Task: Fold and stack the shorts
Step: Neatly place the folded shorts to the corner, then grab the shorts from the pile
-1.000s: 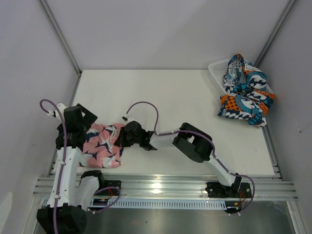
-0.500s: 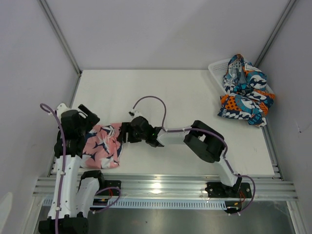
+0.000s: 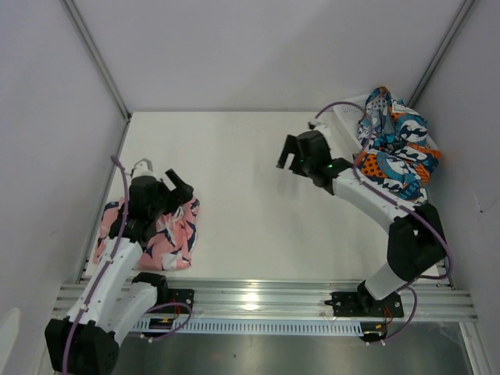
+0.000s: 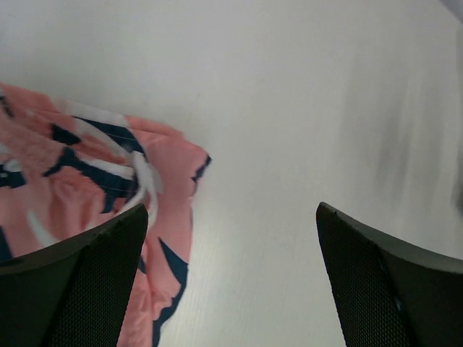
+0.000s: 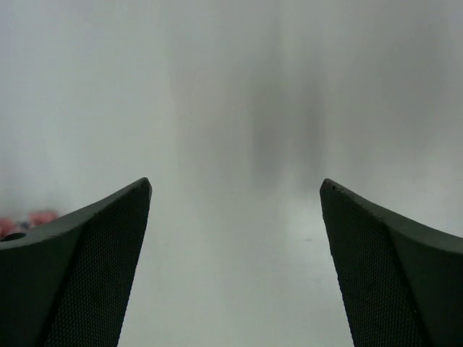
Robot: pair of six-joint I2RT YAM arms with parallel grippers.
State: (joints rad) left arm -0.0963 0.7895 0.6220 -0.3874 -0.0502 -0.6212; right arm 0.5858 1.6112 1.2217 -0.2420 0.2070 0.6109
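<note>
"So, what lay nearest the front edge?"

"The pink shorts (image 3: 160, 234), at the lower left of the overhead view. They sat in a flattish heap on the white table (image 3: 250, 203), and part of them was hidden under the left arm."

"And the left claw (image 3: 181, 187)?"

"It hung over the upper right corner of that heap. In its own camera the left claw (image 4: 231, 282) had its jaws wide apart. Only bare table and the edge of the pink shorts (image 4: 87, 188) showed between them, and it gripped nothing."

"Further back?"

"The right claw (image 3: 287, 152) was up in the middle-right of the overhead view, over bare table and well apart from the pink pair. Its wrist camera showed the right claw (image 5: 235, 267) spread apart too, with nothing between the jaws. That picture was blurred, with a speck of pink at its left edge."

"And the other pair?"

"The patterned shorts (image 3: 394, 152) were at the upper right, bunched up in the white basket (image 3: 346, 109) at the table's far corner. They spilled over its near side towards the table. The right claw was just left of the basket and touched neither it nor the cloth."
</note>
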